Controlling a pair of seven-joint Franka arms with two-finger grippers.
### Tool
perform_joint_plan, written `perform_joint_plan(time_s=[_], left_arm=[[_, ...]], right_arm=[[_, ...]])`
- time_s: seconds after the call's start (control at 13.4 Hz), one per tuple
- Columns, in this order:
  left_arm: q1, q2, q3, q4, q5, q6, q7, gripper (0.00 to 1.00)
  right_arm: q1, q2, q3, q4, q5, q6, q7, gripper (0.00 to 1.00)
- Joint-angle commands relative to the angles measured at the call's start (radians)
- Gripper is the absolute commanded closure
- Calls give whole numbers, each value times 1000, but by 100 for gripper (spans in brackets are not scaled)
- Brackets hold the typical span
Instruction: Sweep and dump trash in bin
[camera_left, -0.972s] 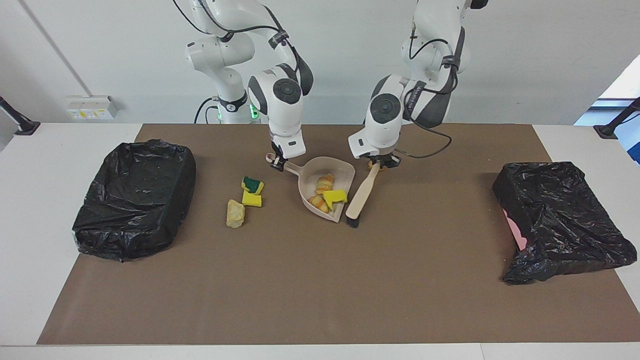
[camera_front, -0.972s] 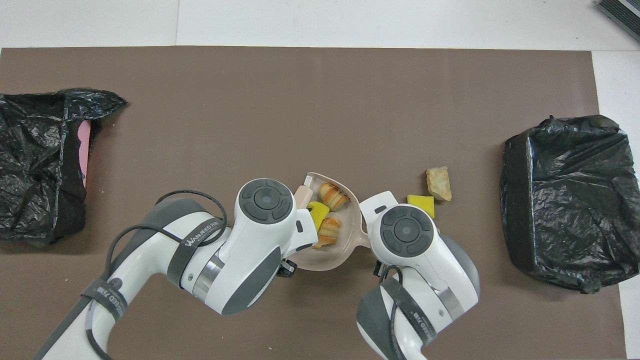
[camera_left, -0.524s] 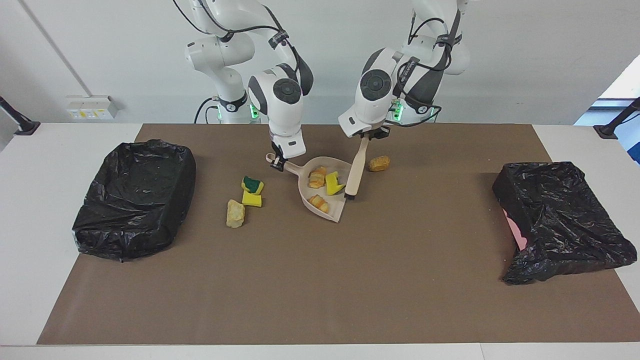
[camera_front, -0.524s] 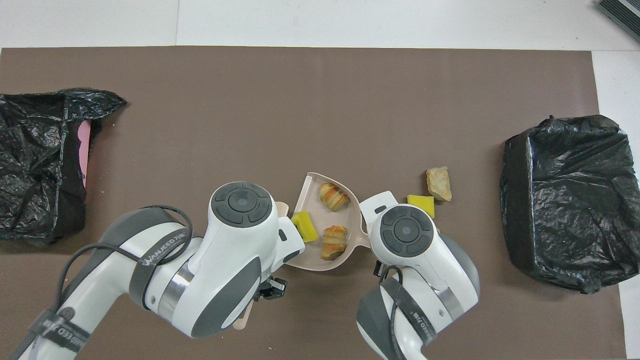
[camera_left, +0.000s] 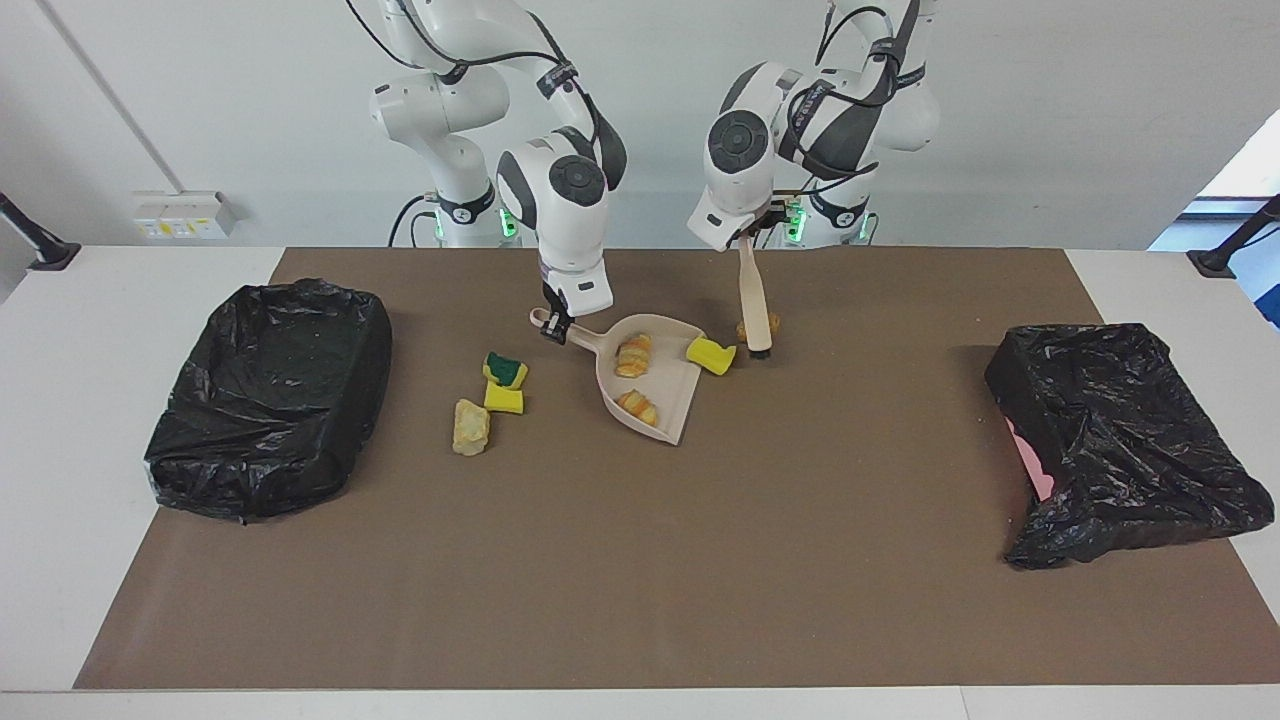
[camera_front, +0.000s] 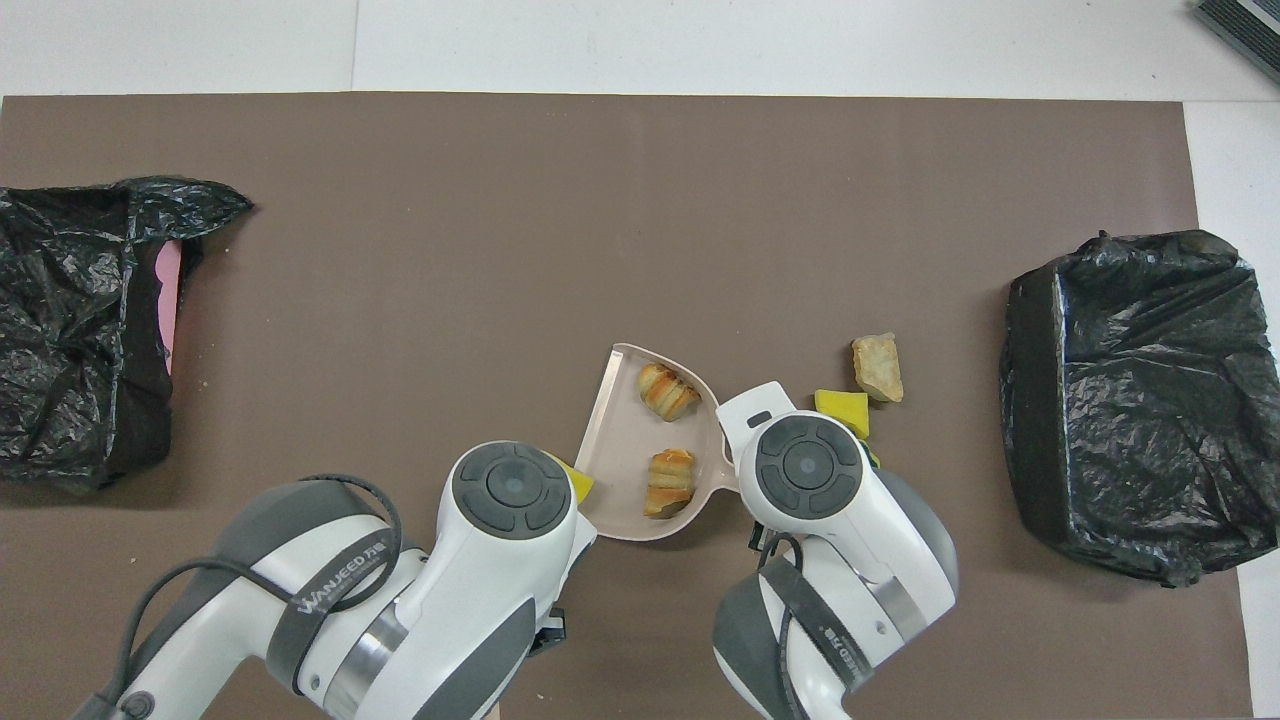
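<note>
Two arms bent low | left gripper (camera_left: 745, 240) clamps brush (camera_left: 753, 295) | right gripper (camera_left: 553, 327) clamps dustpan (camera_left: 650, 385) handle

Mat (camera_left: 640, 560) over the tabletop (camera_left: 60, 420): matt brown, paper-like. Bin liners, frame left (camera_left: 265, 395) and right (camera_left: 1120, 440): glossy crinkled black plastic. Dustpan (camera_left: 668, 395): smooth beige plastic. Trash: porous yellow sponge (camera_left: 712, 355), crusty bread lumps (camera_left: 634, 356).

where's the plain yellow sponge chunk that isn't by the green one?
In the facing view, the yellow sponge chunk lies on the mat just outside the dustpan, on its left-arm side, beside the brush head.
</note>
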Motion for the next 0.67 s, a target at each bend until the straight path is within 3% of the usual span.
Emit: perform_joint_plan(time_s=[0.0, 0.3, 0.45, 0.6], left_arm=[[-36, -92, 13, -86, -14, -7, -171, 100], [-34, -118, 13, -134, -16, 22, -377, 100], [-34, -160, 13, -222, -58, 126, -415, 100], [-33, -152, 13, -262, -118, 227, -483, 100]], right_arm=[[-4, -1, 5, -10, -31, 19, 24, 100], [-4, -1, 4, -11, -33, 20, 22, 100], [-4, -1, 4, -11, -33, 19, 22, 100], [-4, -1, 4, -11, -33, 20, 22, 100]])
